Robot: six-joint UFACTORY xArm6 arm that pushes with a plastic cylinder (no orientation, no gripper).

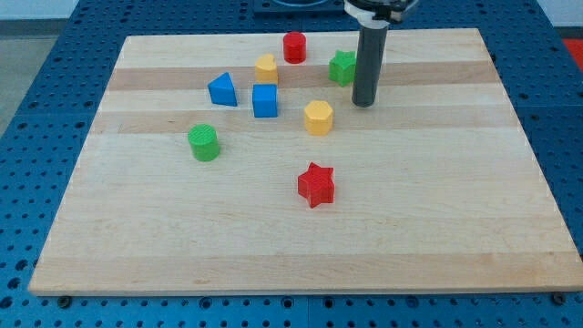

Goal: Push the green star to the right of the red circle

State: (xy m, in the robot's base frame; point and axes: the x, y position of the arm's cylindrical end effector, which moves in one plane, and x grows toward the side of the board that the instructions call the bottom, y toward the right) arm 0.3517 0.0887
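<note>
My tip [363, 102] sat on the board [437, 228], near the view's top and a bit right of the middle. The green star [342, 68] was just to the left of my rod and a little higher up, partly hidden behind it. I could not tell if they touched, but they were very close. The red circle [294, 47] stood to the left of the star, up near the top edge, with a gap between them. So the star was already on the right side of the circle, only a bit lower. My tip was on the star's right and lower side. That was the thing that mattered most. From there, a push up would likely slide the star level with the circle, while a push left would likely send it nearer the circle. I have no fingers, only a straight rod, so there was nothing to spread or pinch. The yellow block [266, 67] next to the circle was out of the way.
</note>
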